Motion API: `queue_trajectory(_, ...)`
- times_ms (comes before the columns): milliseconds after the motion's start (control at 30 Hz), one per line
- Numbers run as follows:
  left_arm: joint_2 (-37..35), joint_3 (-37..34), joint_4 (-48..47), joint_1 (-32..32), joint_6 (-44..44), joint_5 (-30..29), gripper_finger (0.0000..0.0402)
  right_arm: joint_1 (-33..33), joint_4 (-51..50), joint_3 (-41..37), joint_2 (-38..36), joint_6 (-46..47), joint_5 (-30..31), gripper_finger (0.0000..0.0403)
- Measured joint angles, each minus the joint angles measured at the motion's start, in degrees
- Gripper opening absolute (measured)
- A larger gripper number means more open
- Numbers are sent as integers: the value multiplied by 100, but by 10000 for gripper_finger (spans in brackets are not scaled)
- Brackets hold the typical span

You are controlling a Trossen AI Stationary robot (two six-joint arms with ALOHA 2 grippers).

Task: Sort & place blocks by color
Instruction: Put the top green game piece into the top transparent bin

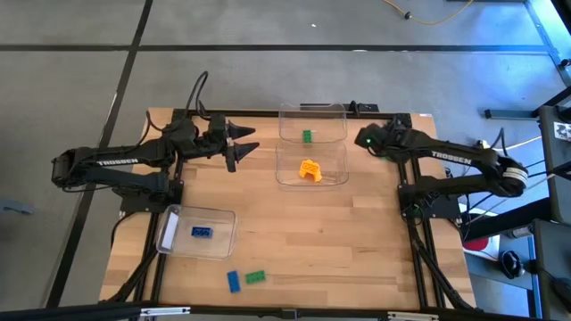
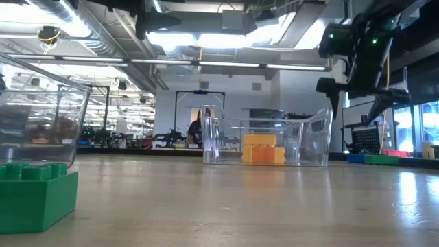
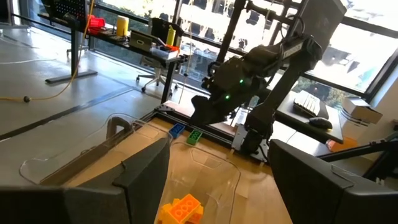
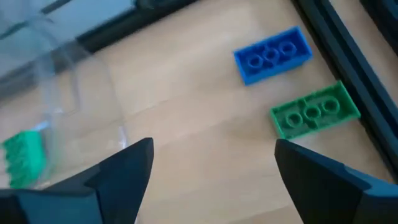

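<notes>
bins: we see three clear bins on the surface (image 1: 294, 241). the far bin (image 1: 312, 123) has a green block (image 1: 308, 135) in it. the middle bin (image 1: 310, 165) has orange blocks (image 1: 310, 169). the near bin (image 1: 196, 232), on the left side, has a blue block (image 1: 202, 233).
loose blocks: one loose blue block (image 1: 233, 281) and one loose green block (image 1: 256, 277) lie side by side near the front edge, and another such pair at the back right, out in the open.
left end effector: the left end effector (image 1: 246, 147) hangs just beside the orange bin. its fingers are wide apart and hold nothing.
right end effector: the right end effector (image 1: 364, 138) hangs near the far bin, up at the back. it is wide too, with nothing in it.
step: we think we are between picks. some blocks are sorted, and the four loose ones wait.
next move: we think the right arm must come down over one loose block of the back right pair. it must pinch only that one, since the two lie so near each other. then blue goes in the near bin, green in the far bin.
</notes>
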Motion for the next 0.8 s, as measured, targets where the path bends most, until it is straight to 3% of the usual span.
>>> queue_trajectory(233, 0, 0, -7, 0, 8, 15, 266, -24, -151, -236, 96, 1492, 96, 336)
queue_trajectory(400, 0, 0, -2, 0, 7, 17, 266, -228, -451, -647, 98, 3039, 164, 336)
queue_trajectory(600, 0, 0, 47, 0, 3, 17, 266, -541, 430, -1448, 103, 3756, -275, 336)
queue_trajectory(800, 0, 0, 49, 0, 0, 17, 266, -751, 1104, -1697, 103, 3979, -247, 336)
